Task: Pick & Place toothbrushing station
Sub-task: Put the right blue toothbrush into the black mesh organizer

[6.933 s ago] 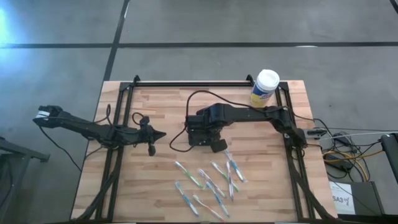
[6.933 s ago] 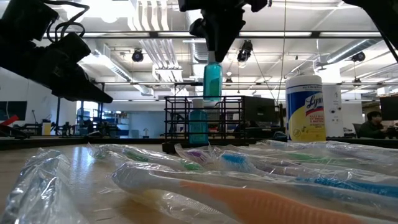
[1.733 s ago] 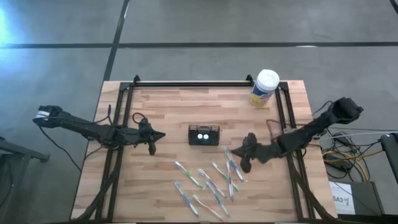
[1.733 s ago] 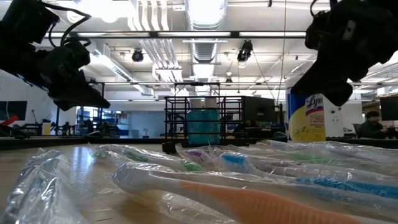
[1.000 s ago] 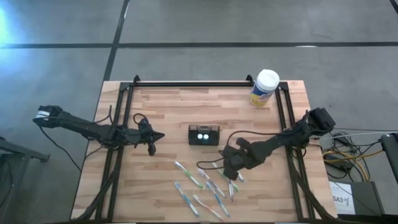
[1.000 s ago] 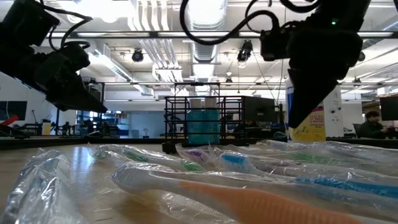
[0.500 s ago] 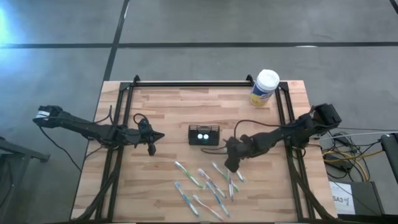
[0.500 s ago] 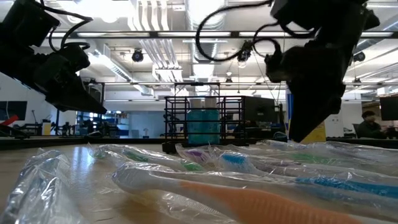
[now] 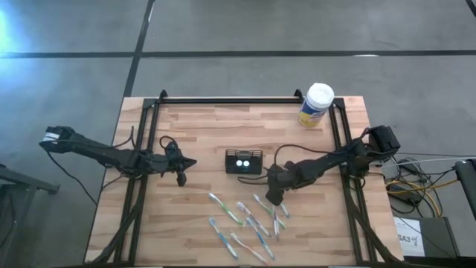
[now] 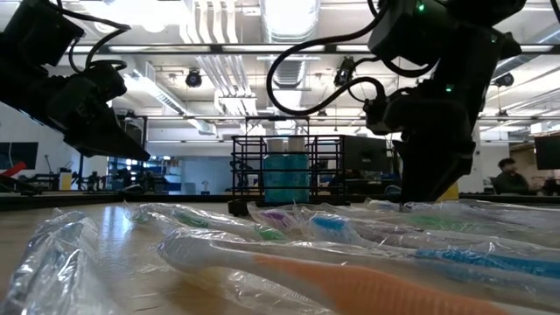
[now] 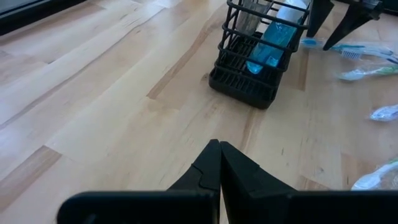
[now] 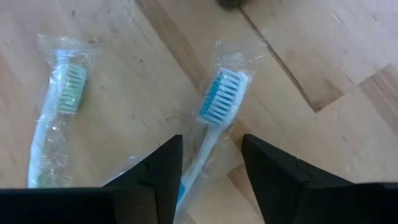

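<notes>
Sitting mid-table: the toothbrushing station [image 9: 244, 161], a small black wire basket, stands upright on the wooden table [image 9: 193, 126], a little toward the far side of centre.
Basket contents: two blue bottles with pale caps [image 11: 268, 45] stand inside it; from above their tops show as two light spots.
Basket in the low view: the station [image 10: 285, 171] rises behind the wrapped brushes, the blue bottles visible through its bars.
Right gripper: the right gripper [image 9: 274, 196] hangs low just beside the basket's near right corner, over the far end of the toothbrush scatter.
Right fingers: spread apart, one on each side of a wrapped blue-bristled toothbrush [image 12: 214, 118]; whether they touch its wrapper cannot be told.
Neighbouring brush: a wrapped green-bristled toothbrush [image 12: 59, 121] lies alongside the blue one on the wood.
Toothbrush scatter: several wrapped toothbrushes [image 9: 245, 223] lie loose on the near half of the table, apart from the basket.
Left gripper: the left gripper [image 9: 182, 177] waits well to the left of the basket, above the wood.
Left fingers: pressed together with nothing between them, as the left wrist view shows [image 11: 219, 163].
Canister: a yellow canister with a white lid [image 9: 317, 106] stands at the far right corner, well apart from the basket.
Background: a person [image 10: 506, 175] sits in the room beyond the table.
</notes>
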Robot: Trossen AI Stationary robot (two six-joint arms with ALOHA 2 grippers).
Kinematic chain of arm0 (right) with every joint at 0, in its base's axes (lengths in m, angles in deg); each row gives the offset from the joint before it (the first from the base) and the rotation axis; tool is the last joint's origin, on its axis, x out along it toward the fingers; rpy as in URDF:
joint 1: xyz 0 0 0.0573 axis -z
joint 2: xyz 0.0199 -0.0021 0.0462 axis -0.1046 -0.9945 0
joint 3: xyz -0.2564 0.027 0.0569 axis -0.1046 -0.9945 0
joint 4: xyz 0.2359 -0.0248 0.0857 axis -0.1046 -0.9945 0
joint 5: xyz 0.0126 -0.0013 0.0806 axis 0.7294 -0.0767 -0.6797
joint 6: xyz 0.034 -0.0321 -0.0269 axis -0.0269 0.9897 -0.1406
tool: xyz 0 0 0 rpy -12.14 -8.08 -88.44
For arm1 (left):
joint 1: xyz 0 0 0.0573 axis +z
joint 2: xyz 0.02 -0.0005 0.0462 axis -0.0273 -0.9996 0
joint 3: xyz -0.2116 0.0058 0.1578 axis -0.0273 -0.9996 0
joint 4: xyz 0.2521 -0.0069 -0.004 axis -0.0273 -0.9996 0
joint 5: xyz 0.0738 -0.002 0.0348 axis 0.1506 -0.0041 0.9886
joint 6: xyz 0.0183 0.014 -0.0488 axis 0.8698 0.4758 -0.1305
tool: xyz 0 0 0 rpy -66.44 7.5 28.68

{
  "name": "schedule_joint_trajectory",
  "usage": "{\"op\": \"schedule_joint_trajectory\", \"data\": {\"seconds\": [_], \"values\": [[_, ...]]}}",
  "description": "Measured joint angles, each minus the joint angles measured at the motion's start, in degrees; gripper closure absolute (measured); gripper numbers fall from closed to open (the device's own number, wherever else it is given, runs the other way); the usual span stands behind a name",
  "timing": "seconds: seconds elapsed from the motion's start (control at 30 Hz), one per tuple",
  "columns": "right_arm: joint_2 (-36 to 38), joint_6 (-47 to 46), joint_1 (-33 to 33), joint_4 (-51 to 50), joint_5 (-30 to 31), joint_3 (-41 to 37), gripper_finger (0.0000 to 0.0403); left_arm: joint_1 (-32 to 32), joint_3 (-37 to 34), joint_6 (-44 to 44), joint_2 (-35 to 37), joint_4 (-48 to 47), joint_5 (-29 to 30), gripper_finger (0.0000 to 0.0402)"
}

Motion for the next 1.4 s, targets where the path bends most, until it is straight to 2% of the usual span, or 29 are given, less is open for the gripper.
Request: {"op": "schedule_joint_trajectory", "data": {"seconds": [0.17,0.37,0.43,0.57,0.7,0.9,1.0,1.2,1.3,1.4], "values": [[-0.5,2.1,0.5,-0.1,0.1,0.0,0.0274,0.0,0.0,0.0,0.0,0.0,0.0,0.0399],[2.1,7.3,0.6,-2.6,4.1,-0.3,0.0366,0.0,0.0,-0.1,0.0,0.0,0.0,0.0399],[3.7,8.0,0.6,-3.2,5.9,-0.3,0.0385,0.0,0.0,-0.1,0.0,0.0,0.0,0.0399],[7.3,10.3,0.4,-3.0,8.5,-0.3,0.0388,0.0,0.0,-0.2,0.0,0.1,0.0,0.0399],[13.1,13.0,-0.1,-2.4,13.8,-0.1,0.0389,0.0,0.0,-0.1,0.0,0.1,0.0,0.0399],[23.8,19.6,-0.9,5.4,18.8,0.0,0.0393,0.0,0.0,-0.3,0.0,0.2,0.0,0.0399],[28.1,21.3,-0.9,6.0,19.8,0.0,0.0395,0.0,0.0,-0.3,0.0,0.3,0.0,0.0399],[32.1,24.4,-1.0,4.0,26.1,-0.5,0.0395,0.0,0.0,-0.3,0.0,0.3,0.0,0.0399],[32.0,30.9,-1.0,10.2,29.6,-1.2,0.0395,0.0,0.0,-0.3,0.0,0.3,0.0,0.0399],[31.7,40.3,-1.0,24.5,28.6,-4.0,0.0395,0.0,0.0,-0.3,0.0,0.3,0.0,0.0399]]}}
